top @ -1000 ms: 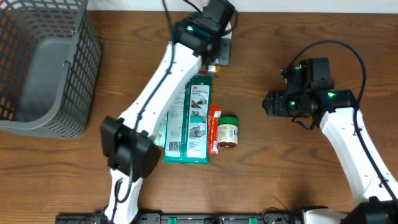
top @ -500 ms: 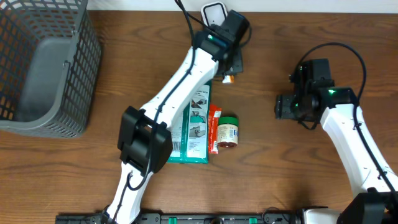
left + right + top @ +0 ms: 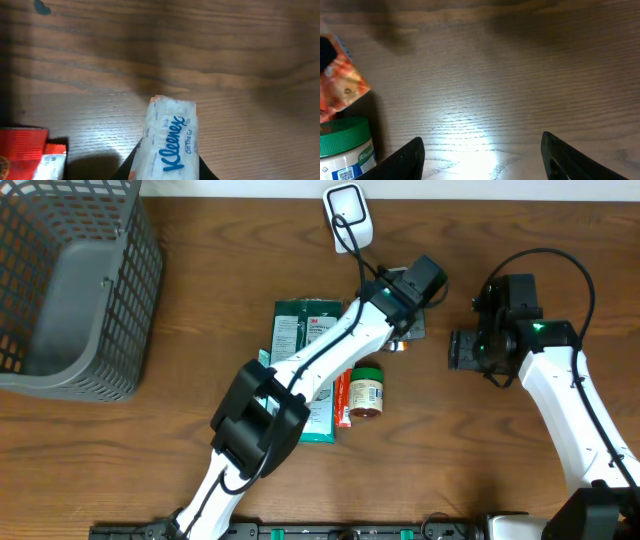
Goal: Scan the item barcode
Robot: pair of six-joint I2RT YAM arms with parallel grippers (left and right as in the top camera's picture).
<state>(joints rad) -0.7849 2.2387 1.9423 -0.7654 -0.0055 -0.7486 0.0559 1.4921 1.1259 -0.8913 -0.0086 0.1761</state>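
Left hand [image 3: 407, 335], clenched on a Kleenex pack [image 3: 170, 142] right of centre, should lower it and release it on the table, away from the scanner [image 3: 347, 210] at top centre; right hand [image 3: 455, 350] hangs released.

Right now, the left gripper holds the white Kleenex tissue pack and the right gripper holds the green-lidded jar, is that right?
No: the right wrist view shows the right gripper open and empty, the green-lidded jar resting on the table. The rest is right.
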